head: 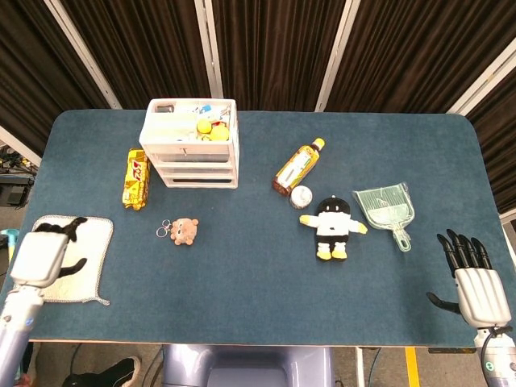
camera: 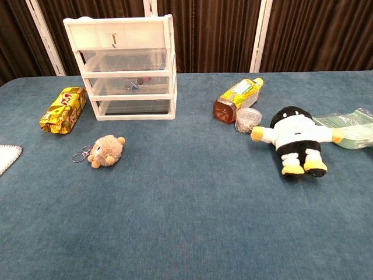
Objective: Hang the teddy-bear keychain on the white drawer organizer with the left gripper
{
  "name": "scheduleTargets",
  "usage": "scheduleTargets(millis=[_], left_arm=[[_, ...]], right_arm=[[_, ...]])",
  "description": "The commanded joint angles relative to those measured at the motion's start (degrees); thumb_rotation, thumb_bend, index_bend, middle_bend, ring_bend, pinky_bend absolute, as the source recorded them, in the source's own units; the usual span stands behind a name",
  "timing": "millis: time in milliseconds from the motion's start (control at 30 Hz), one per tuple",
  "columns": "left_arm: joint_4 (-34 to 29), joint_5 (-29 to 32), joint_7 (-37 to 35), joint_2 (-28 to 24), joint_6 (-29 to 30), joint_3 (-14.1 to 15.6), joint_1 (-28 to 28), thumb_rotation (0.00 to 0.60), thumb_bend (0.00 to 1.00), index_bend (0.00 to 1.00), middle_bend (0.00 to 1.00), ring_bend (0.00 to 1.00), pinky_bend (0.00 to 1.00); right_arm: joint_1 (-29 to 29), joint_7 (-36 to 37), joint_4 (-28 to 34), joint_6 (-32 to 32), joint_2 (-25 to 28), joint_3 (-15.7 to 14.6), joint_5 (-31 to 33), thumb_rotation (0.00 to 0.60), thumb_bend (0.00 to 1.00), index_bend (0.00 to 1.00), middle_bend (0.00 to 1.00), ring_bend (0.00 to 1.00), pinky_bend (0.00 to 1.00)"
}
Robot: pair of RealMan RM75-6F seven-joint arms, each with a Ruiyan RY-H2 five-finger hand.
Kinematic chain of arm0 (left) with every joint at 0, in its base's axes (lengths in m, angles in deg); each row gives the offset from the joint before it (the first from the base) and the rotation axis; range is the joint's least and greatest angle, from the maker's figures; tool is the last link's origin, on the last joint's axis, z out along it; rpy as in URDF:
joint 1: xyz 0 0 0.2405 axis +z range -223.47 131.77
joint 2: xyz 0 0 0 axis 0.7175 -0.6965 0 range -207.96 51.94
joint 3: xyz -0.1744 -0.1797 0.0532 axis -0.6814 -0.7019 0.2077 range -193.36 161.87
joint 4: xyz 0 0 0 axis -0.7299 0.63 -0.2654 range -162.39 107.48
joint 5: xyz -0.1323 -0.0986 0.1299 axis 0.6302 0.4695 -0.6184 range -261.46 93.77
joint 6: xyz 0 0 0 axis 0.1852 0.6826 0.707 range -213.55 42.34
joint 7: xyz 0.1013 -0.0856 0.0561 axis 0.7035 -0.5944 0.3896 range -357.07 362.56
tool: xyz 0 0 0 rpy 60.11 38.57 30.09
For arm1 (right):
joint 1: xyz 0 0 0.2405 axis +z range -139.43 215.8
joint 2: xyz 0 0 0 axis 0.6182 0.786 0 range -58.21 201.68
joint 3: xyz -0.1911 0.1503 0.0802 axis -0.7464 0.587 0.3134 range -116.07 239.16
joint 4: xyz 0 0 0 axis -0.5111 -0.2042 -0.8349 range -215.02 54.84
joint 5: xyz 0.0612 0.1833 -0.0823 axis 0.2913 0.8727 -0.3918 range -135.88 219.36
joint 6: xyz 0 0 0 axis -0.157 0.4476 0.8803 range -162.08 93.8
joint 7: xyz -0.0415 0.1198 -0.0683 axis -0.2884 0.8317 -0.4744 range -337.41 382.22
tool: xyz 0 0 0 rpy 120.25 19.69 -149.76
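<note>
The teddy-bear keychain (head: 185,230) lies on the blue table in front of the white drawer organizer (head: 192,143), its metal rings (head: 164,230) pointing left. The chest view shows the bear (camera: 106,150) lying well in front of the organizer (camera: 123,67), which has a small hook (camera: 114,39) on its top drawer. My left hand (head: 44,256) hovers over a white cloth at the table's left edge, far left of the bear and holding nothing. My right hand (head: 476,282) is at the front right corner, fingers spread and empty. Neither hand appears in the chest view.
A yellow snack packet (head: 136,178) lies left of the organizer. A bottle (head: 297,166), a small round jar (head: 301,197), a black-and-white plush toy (head: 331,227) and a green dustpan (head: 388,210) sit right of centre. The white cloth (head: 89,242) lies at the left edge.
</note>
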Motion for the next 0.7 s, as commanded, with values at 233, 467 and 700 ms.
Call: scheduleTargets(millis=[233, 467, 700], left_arm=[[6.4, 14.25, 14.57, 12.01, -10.22, -4.23, -10.69, 0.6, 0.31, 0.47, 0.98, 0.85, 0.7], [10.12, 19.93, 20.13, 17.75, -11.8, -4.9, -14.95, 0.6, 0.35, 0.47, 0.98, 0.85, 0.71], [13.61, 23.08, 23.31, 21.58, -13.19, -4.78, -18.19, 0.6, 0.36, 0.48, 0.98, 0.85, 0.71]], right_arm=[[-0.15, 1.16, -0.19, 0.2, 0.24, 0.22, 0.31, 0.6, 0.04, 0.01, 0.0, 0.0, 0.0], [-0.16, 1.89, -0.01, 0.11, 0.48, 0.37, 0.61, 0.6, 0.04, 0.01, 0.0, 0.0, 0.0], [-0.22, 2.49, -0.03, 0.23, 0.43, 0.5, 0.75, 0.6, 0.04, 0.01, 0.0, 0.0, 0.0]])
